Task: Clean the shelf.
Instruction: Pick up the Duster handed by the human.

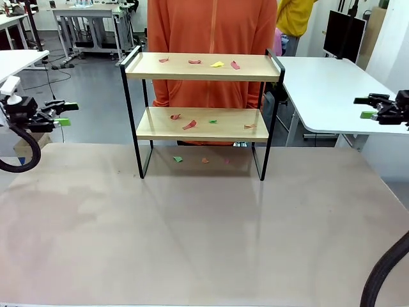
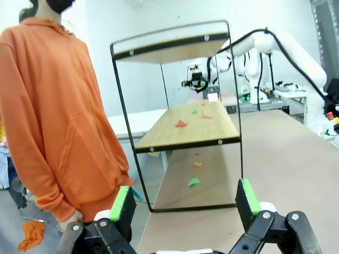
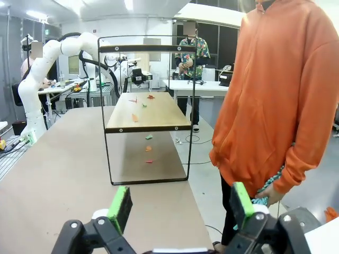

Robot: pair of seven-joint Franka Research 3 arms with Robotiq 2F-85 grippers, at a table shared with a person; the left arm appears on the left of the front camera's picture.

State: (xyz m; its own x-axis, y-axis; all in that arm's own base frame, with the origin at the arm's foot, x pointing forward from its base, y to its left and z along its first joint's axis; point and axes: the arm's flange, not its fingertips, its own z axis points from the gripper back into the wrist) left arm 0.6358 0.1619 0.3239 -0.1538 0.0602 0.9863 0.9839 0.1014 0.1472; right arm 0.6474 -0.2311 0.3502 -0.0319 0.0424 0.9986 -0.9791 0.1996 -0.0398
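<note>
1. Front view, left edge: the left gripper (image 1: 66,114) is held raised, pointing inward, well apart from the shelf (image 1: 255,66). Its jaws stand wide apart with nothing between them.
2. Front view, centre: the shelf stands upright at the far middle of the table (image 1: 192,236). A person in an orange top (image 1: 211,25) stands just behind it.
3. Upper board: three red paper scraps (image 1: 194,62) and one yellow scrap (image 1: 217,64) lie along it.
4. Lower board: red, green and orange scraps (image 1: 190,125) are scattered along it. A few more scraps (image 1: 177,159) lie on the table beneath the shelf.
5. Front view, right edge: the right gripper (image 1: 365,107) is held raised, pointing inward, well apart from the shelf. Its jaws are spread and empty.
6. Left wrist view: the left gripper (image 2: 184,200) has its green pads (image 2: 123,203) spread wide. The shelf (image 2: 175,135) is seen end-on ahead, with the person (image 2: 53,106) at picture left.
7. Right wrist view: the right gripper (image 3: 180,203) is spread and empty. The shelf (image 3: 151,116) is end-on ahead, with the person (image 3: 286,95) at picture right.
</note>
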